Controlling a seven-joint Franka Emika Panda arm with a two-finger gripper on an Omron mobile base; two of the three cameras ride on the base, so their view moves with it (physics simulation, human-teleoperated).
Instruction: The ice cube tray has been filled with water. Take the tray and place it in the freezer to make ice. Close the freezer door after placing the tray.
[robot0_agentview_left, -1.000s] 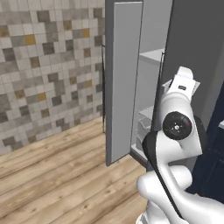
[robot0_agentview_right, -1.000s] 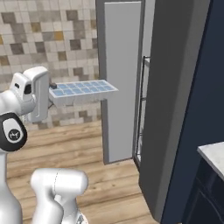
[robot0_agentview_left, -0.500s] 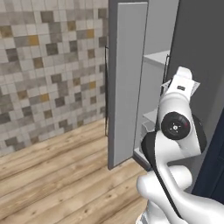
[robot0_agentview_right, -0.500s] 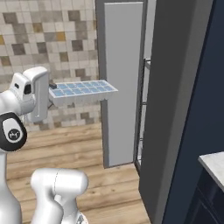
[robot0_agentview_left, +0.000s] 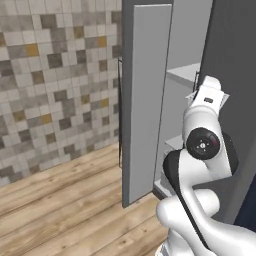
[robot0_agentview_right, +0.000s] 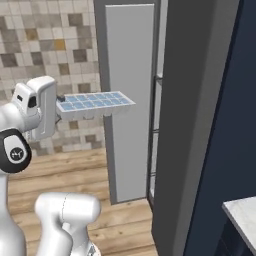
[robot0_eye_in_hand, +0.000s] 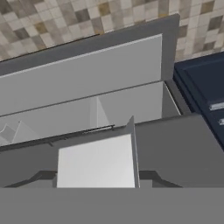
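Observation:
In the right base view my gripper (robot0_agentview_right: 59, 108) is shut on one short end of the ice cube tray (robot0_agentview_right: 95, 105). The tray is held level at chest height, and its pale blue water (robot0_agentview_right: 100, 100) shows in the cells. It points toward the open freezer door (robot0_agentview_right: 131, 100), and its free end overlaps the door's light inner face. Right of the door stands the dark grey freezer (robot0_agentview_right: 200, 125). From the left base view, the door (robot0_agentview_left: 146, 100) stands ajar and pale shelves (robot0_agentview_left: 184, 74) show inside. The hand view looks along the tray's white surface (robot0_eye_in_hand: 96, 162) at the freezer (robot0_eye_in_hand: 87, 109).
A navy cabinet (robot0_agentview_right: 244, 100) rises right of the freezer, with a pale counter corner (robot0_agentview_right: 242, 212) below it. A tiled wall (robot0_agentview_left: 55, 80) and wooden floor (robot0_agentview_left: 65, 200) lie to the left. My own arm (robot0_agentview_left: 202, 145) hides part of the freezer opening.
Both base views have shifted and the freezer looks slightly larger and closer, so the base has moved. The tray stays held level in the gripper as before.

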